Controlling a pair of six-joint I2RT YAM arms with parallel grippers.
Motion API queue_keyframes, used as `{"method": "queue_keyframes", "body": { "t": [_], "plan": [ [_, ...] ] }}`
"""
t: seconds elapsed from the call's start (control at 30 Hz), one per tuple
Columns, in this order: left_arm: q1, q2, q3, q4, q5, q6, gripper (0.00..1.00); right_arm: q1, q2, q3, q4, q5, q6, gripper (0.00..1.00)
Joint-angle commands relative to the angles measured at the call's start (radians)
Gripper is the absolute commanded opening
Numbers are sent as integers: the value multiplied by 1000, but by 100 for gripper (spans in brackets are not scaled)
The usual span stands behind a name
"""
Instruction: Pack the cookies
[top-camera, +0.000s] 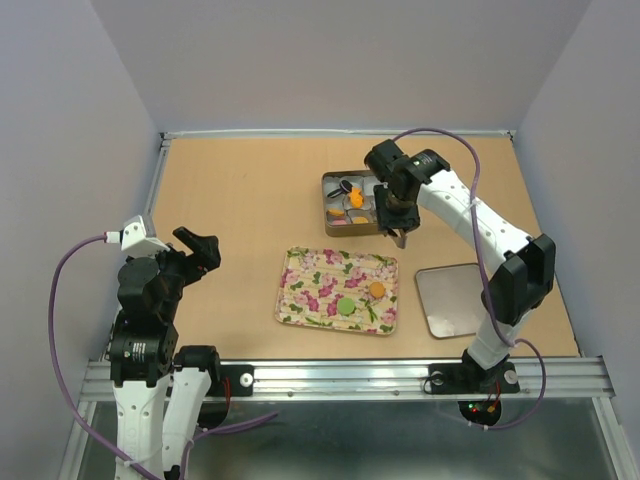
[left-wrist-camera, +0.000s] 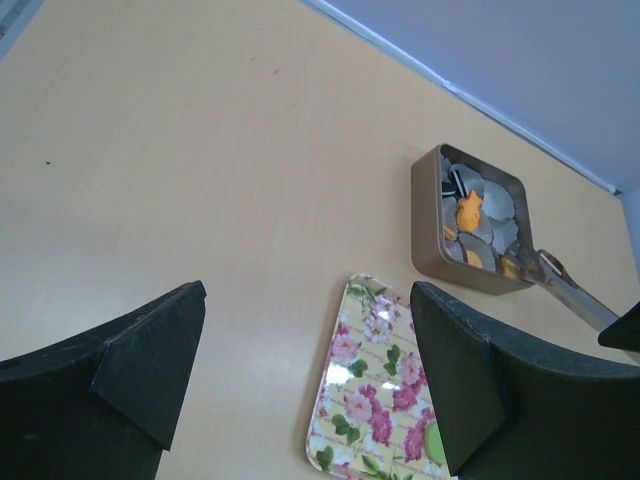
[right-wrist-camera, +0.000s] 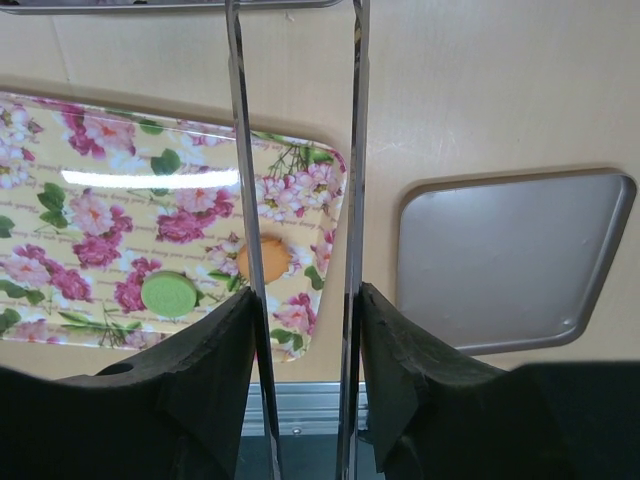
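Floral tray (top-camera: 310, 283): lies flat on the bench (top-camera: 230, 200), in front of and between the two arms.
Cookies on the tray: a green cookie (top-camera: 346, 306) and an orange cookie (top-camera: 377, 290) lie near each other but not touching, towards the tray's near right corner. The orange one is further right and a little further back.
Tin (left-wrist-camera: 428, 225): a square, brownish metal box standing open on the bench, just beyond the tray's far right corner.
Inside the tin: white paper cups (left-wrist-camera: 497, 200) fill the box. Among them are a flower-shaped orange cookie (left-wrist-camera: 468, 211), a black cookie (top-camera: 347, 186) and a few more pieces in orange and yellow. They are too small and crowded to count.
Lid (right-wrist-camera: 500, 255): a silver, round-cornered lid lying flat on the bench just right of the tray, with a strip of bare bench between them.
Right jaws: pinching a pair of metal tongs (right-wrist-camera: 240, 150), above the bench beyond the tray's far right corner and at the tin's right side.
Tongs: the two blades stand apart. In the left wrist view their tip reaches the tin corner nearest the tray, next to an orange piece. Whether the tip touches that piece cannot be told.
Left jaws: spread wide, raised above the bench well to the left of the tray.
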Motion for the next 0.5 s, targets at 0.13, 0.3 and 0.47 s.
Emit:
{"method": "queue_keyframes", "body": {
  "t": [0.13, 0.3, 0.47],
  "plan": [
    [3, 5, -9, 53, 8, 19, 95, 3, -67, 4, -14, 34, 16, 50],
    [3, 7, -10, 53, 8, 17, 95, 2, -87, 51, -40, 31, 11, 50],
    [3, 10, -9, 53, 8, 18, 95, 23, -142, 122, -74, 5, 0, 49]
  ]
}}
